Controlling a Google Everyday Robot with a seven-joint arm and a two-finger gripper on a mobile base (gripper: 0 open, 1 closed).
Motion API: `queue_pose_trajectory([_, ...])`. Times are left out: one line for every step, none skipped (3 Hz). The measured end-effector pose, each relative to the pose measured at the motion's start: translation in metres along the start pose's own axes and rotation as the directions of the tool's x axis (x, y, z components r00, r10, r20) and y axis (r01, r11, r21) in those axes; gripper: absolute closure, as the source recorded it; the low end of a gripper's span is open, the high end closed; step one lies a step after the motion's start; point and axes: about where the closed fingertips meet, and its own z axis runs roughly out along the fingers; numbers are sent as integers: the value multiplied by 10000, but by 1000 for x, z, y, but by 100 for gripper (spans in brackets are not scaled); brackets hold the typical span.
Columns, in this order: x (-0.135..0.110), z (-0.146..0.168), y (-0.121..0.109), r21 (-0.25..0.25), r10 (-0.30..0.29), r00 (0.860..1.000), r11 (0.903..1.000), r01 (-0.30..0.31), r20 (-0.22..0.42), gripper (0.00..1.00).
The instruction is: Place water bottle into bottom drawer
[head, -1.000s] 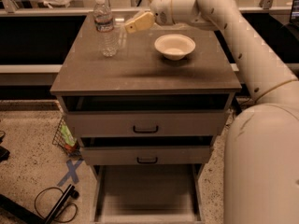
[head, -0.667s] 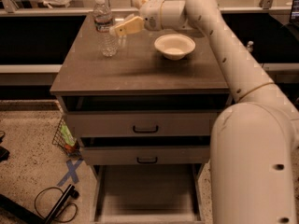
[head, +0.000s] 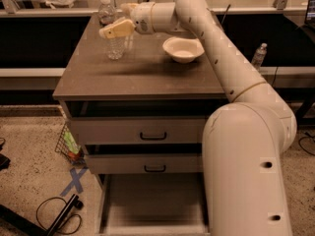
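The arm (head: 231, 82) fills the right side of the camera view. It rises from a wide base section at lower right and reaches up and left across the cabinet. The cabinet's brown surface (head: 142, 77) lies directly under the pincer and spreads toward the camera from it.

The bottom drawer (head: 152, 205) is far below the pincer and nearer the camera. It is pulled out, showing its flat floor and pale side rails. Between it and the surface are 2 drawers with black handles, the middle drawer (head: 118, 165) and the top drawer (head: 108, 132), each pulled out slightly.

A white bowl (head: 183, 49) stands on the surface just to the right of the pincer and slightly nearer the camera.

The water bottle (head: 115, 45) stands upright on the surface at the pincer. Its white cap and label band are above the near finger and its ribbed lower body is below it.

The pincer (head: 112, 19) is at the back left of the surface. Its 2 pale fingers (head: 117, 29) are apart, 1 crossing in front of the bottle and 1 behind it. Contact with the bottle cannot be determined.

A small clear bottle (head: 259, 55) stands well to the right of the pincer, beyond the arm.
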Motion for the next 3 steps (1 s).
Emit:
queue_pose_trajectory([2, 11, -2, 188, -296, 9990, 9994, 302, -326, 41])
queue_pose_trajectory([6, 20, -3, 242, -463, 9973, 9986, 478, -577, 64])
queue_pose_trajectory([6, 23, -2, 198, -460, 9972, 9987, 473, -587, 87])
